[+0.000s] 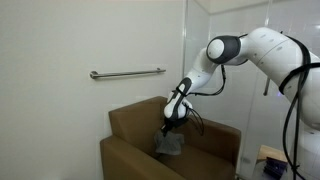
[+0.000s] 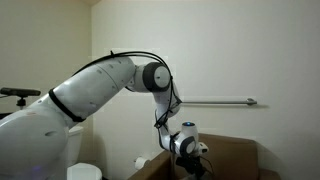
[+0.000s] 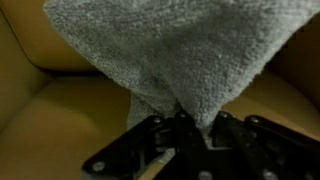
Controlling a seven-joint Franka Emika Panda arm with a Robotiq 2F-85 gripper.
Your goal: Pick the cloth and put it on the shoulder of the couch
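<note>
Open air above the armchair (image 1: 215, 152); backrest (image 1: 135, 115), the shoulder of the couch (image 1: 125, 148), wall grab bar (image 1: 128, 73) as obstacles.

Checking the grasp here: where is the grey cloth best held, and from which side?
A bunched ridge, pinched from above. The cloth is limp with no firm edge; in the wrist view it hangs gathered to a point at the claw.
</note>
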